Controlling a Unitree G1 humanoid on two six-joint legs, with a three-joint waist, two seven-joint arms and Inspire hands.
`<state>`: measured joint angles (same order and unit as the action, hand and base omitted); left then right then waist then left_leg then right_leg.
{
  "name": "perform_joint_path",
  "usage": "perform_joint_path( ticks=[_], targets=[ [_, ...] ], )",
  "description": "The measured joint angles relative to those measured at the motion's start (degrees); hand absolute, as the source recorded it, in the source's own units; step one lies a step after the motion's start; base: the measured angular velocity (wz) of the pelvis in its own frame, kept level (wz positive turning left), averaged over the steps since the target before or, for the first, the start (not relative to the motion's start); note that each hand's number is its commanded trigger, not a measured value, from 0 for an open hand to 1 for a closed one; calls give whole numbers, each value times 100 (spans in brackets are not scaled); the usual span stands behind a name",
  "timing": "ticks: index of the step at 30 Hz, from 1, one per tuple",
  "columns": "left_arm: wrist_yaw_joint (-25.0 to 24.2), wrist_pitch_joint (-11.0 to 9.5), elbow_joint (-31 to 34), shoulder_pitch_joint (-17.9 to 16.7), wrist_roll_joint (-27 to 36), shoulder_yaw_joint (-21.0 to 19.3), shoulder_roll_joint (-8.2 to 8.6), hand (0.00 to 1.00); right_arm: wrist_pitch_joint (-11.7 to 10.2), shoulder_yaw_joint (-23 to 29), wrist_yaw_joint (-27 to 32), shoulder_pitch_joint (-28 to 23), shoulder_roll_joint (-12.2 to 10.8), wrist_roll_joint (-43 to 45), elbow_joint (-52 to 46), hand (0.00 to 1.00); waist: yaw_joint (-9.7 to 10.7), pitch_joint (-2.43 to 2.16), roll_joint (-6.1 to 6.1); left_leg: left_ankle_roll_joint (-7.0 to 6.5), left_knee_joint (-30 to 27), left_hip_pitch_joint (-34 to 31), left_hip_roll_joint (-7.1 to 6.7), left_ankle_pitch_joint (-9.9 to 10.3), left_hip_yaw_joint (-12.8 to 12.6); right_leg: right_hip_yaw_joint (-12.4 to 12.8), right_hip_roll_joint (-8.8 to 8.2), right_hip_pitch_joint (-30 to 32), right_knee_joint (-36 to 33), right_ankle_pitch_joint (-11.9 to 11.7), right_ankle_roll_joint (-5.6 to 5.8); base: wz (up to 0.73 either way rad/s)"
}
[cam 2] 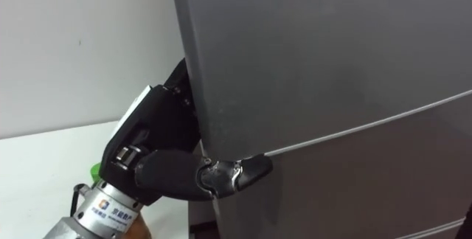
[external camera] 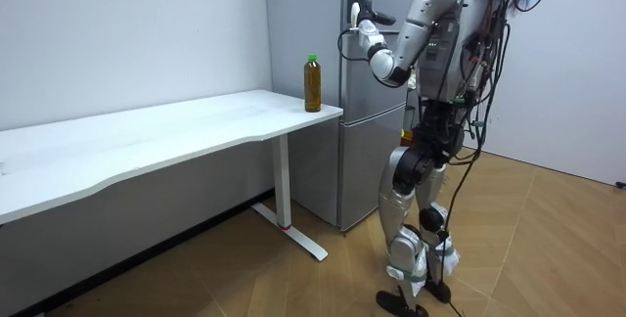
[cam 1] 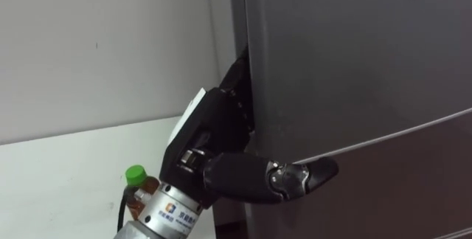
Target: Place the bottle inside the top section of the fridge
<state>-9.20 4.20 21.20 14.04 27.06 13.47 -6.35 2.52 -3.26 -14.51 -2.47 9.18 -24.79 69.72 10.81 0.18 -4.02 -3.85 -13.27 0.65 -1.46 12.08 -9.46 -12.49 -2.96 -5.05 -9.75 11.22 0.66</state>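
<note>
Bottle [external camera: 312, 82]: parked on table [external camera: 176, 126] corner, frame centre; door likely first.
Left hand [cam 1: 214, 139]: at fridge door [cam 1: 354, 54] left edge to pull; grip I can't tell.

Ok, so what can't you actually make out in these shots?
- Left hand, its grip: eye views, it tucks behind the upper fridge door at the edge.
- Bottle: eye views, the wrist covers part of it.
- What's behind that door: every view, the door itself covers it.

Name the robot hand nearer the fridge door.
Left. The left robot hand touches the fridge door; the right robot hand hangs low by the hip, away from it.
</note>
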Motion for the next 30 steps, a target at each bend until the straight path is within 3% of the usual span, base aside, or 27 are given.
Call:
perform_joint_path(
  ticks=[3, 6, 30],
  targets=[
    [0, -27, 0, 2, 30, 0, -23, 0, -2, 0, 0, -13, 53, -124, 0, 0, 5, 30, -53, -11, 21, 1, 2, 7, -25, 17, 11, 8, 2, -17, 9, 0],
    [0, -29, 0, 2, 35, -3, -70, 0, -2, 1, 0, -34, 99, -195, 0, 0, 3, 26, -112, -24, 55, 22, 38, 15, -213, 104, 14, 15, 6, -28, 18, -3],
    [-1, 28, -20, 1, 153, 89, -103, 0, -1, -10, 1, -41, 218, -202, 7, 0, 61, 32, -65, -93, 171, 182, 49, -3, -470, 159, 9, 3, 5, -162, 97, -4]
  ],
)
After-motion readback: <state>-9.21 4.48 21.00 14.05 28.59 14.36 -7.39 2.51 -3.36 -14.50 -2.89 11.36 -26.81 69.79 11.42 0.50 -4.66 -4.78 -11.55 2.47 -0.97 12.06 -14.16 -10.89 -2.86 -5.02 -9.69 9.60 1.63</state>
